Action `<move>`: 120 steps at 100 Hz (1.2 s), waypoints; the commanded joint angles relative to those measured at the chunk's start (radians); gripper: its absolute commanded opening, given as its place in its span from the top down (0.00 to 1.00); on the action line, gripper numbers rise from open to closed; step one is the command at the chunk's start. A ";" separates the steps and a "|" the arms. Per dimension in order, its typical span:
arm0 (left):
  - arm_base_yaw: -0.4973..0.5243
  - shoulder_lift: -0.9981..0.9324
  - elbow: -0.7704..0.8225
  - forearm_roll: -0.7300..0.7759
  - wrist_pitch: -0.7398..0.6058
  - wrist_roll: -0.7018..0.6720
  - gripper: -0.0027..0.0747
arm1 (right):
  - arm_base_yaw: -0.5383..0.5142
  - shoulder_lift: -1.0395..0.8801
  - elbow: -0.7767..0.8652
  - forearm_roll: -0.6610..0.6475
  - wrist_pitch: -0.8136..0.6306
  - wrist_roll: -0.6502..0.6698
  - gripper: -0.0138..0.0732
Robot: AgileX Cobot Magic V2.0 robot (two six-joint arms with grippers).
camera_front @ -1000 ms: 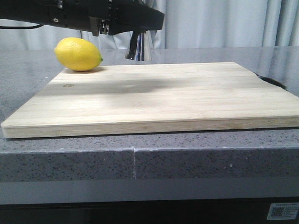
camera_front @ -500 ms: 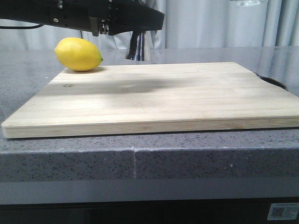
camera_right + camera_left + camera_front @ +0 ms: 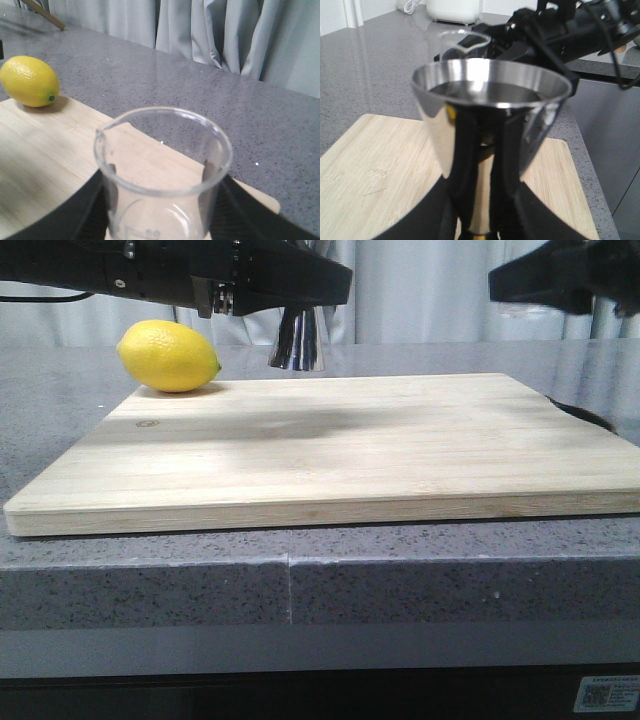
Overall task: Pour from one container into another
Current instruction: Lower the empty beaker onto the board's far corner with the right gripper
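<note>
Below both my grippers spreads the grey speckled worktop (image 3: 420, 585), and on it lies the pale wooden cutting board (image 3: 340, 445), well under each of them. My left gripper (image 3: 480, 227) is clamped on the narrow waist of the steel jigger (image 3: 487, 117), black fingers (image 3: 462, 165) pressing it from both sides; the jigger stands upright in that grip, lifted clear above the far edge of the board, its open mouth facing up. My right gripper (image 3: 160, 220) is closed around the lower body of the glass beaker (image 3: 162, 172), holding it upright in the air with its pour lip turned toward the lemon's side. From the left wrist view the beaker sits just beyond the jigger's rim, slightly higher. Farther out from my left gripper, the lemon (image 3: 167, 356) rests at the board's far corner, apart from the jigger.
</note>
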 commanded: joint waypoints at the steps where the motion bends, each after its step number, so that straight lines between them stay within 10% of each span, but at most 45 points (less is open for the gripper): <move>1: -0.012 -0.047 -0.029 -0.075 0.068 -0.003 0.99 | -0.006 0.014 -0.021 0.090 -0.111 -0.082 0.59; 120: -0.012 -0.047 -0.029 -0.075 0.068 -0.002 0.99 | 0.046 0.366 -0.232 0.165 -0.154 -0.188 0.59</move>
